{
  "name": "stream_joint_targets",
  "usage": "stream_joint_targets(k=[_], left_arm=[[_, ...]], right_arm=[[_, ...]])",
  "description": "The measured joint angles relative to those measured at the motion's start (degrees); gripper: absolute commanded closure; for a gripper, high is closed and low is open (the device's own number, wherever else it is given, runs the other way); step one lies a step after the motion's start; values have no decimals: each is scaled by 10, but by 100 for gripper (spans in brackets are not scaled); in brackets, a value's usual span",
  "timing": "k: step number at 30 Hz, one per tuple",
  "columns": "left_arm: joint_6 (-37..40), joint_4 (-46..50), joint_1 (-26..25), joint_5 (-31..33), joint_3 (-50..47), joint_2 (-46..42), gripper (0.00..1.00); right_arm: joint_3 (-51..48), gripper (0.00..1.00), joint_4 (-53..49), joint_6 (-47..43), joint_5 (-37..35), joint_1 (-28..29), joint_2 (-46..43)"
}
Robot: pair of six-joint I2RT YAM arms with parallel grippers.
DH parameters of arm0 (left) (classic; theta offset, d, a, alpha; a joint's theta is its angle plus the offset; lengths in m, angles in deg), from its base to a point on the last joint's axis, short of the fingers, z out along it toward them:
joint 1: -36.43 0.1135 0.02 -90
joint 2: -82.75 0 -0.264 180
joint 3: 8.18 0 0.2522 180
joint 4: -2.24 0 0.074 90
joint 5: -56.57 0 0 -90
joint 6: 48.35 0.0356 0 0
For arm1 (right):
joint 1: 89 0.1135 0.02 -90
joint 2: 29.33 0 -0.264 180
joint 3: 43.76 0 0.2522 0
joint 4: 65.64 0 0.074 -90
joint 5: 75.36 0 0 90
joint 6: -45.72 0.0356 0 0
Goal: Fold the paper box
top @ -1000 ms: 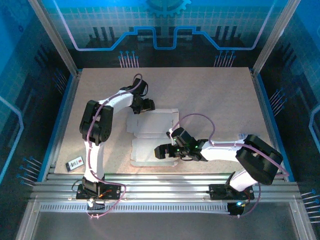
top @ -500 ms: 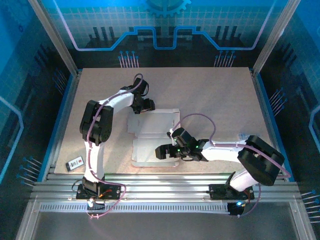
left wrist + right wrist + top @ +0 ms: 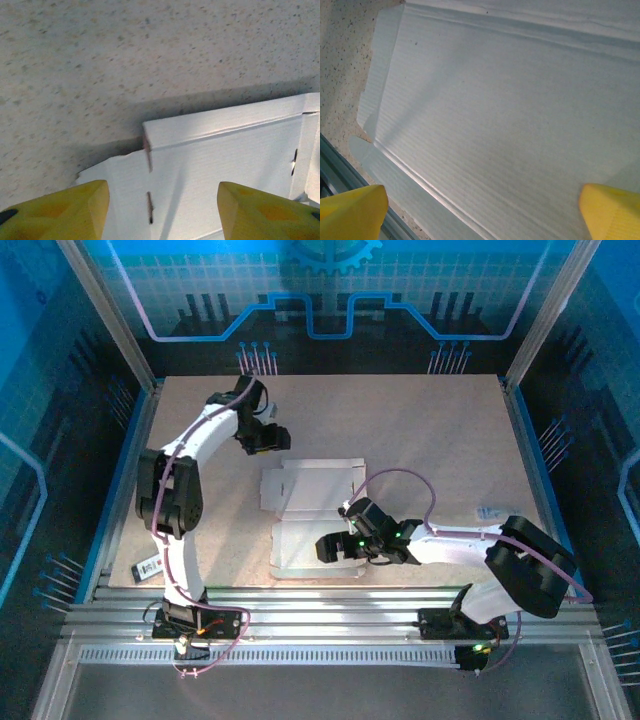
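Note:
The paper box lies flat and unfolded on the table, whitish face up, with flaps along its edges. My left gripper hovers open just beyond the sheet's far left corner. In the left wrist view its yellow fingers stand apart above that corner of the paper box, with nothing between them. My right gripper is spread wide open low over the near half of the sheet. The right wrist view has the paper box under the open right gripper, with a crease running near the sheet's front edge.
The speckled table has a small black and white card at its near left corner and a small white label at the right. Metal rails run along the near edge. Frame posts and blue walls close in the sides.
My left arm has risen off the sheet's far left corner. The sheet has shifted slightly to the right. The right gripper has stayed over the near half.

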Motion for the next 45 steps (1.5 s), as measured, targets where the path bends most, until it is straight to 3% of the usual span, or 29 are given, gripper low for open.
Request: stream_joint_targets(k=[7,22,28,36,45], left_arm=[[62,80,46,-44,12,8,45],[104,135,47,-78,44,122,61],[104,135,47,-72,44,122,59],[103,133,47,-10,44,122,57],[104,136,47,-50,49,125,61]], right_arm=[[0,1,0,-2,0,0,0],[0,1,-1,-2,0,0,0],[0,1,-1,-3,0,0,0],[1,1,-2,-7,0,0,2],[3,1,-6,-7,0,0,4]])
